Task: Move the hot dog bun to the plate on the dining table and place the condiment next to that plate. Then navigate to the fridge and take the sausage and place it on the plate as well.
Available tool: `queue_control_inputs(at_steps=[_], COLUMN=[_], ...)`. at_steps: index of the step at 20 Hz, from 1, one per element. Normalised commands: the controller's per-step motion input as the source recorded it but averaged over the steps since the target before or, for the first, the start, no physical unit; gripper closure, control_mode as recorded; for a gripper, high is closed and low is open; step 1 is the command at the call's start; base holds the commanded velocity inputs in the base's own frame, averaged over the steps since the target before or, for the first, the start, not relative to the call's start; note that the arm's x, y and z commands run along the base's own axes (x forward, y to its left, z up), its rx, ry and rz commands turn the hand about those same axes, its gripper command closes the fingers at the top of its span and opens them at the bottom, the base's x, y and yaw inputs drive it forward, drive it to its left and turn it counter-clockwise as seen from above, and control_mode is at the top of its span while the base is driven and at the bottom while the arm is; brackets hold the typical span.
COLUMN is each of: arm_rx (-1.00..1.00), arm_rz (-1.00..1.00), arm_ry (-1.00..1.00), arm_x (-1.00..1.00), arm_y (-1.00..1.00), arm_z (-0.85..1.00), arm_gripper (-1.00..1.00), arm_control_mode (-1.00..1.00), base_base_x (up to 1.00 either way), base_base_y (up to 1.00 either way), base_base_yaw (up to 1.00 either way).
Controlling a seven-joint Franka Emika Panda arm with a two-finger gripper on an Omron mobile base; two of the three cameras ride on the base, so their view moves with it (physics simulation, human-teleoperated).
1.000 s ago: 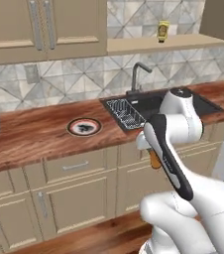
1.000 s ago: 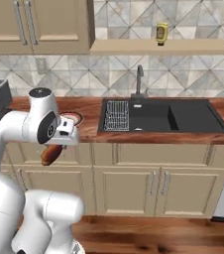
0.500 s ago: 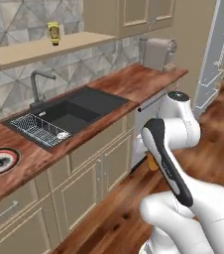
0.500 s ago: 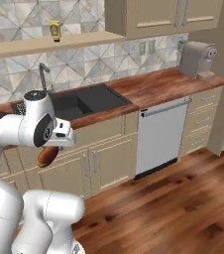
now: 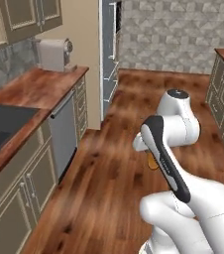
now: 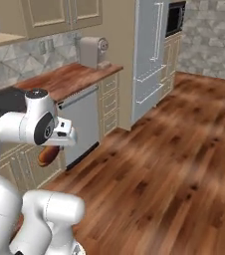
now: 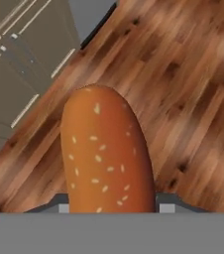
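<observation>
- base has turned, so both base views swung right: shelf bottle gone from view
- fridge [image 6: 152, 55] now at 12 o'clock, coffee maker [image 5: 53, 54] at 10 o'clock

White arm [image 5: 171, 149] folded low over wood floor [image 5: 109, 183] — orange bun [image 5: 152, 162] peeking beneath it.

A home kitchen, rendered. Shown by beige cabinets [image 6: 59, 17], a wooden surface [image 5: 37, 87] carrying a coffee machine [image 6: 93, 52], a dishwasher [image 6: 82, 124], a steel fridge [image 6: 149, 57], a plank floor [image 6: 174, 164].
</observation>
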Motion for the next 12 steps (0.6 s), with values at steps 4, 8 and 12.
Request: queue_control_inputs(at_steps=[4, 8, 12], arm_rx=[0.00, 0.00, 0.00], arm_rz=[0.00, 0.00, 0.00], arm_ry=[0.00, 0.00, 0.00], arm_x=[0.00, 0.00, 0.00], arm_y=[0.00, 0.00, 0.00], arm_z=[0.00, 0.00, 0.00], arm_gripper=[1.00, 1.00, 1.00], arm_control_mode=[1.00, 1.00, 1.00], base_base_x=[-0.20, -0.08, -0.46], base_base_y=[-0.95, -1.00, -1.00], base_base_yaw=[-0.55, -0.32, -0.24])
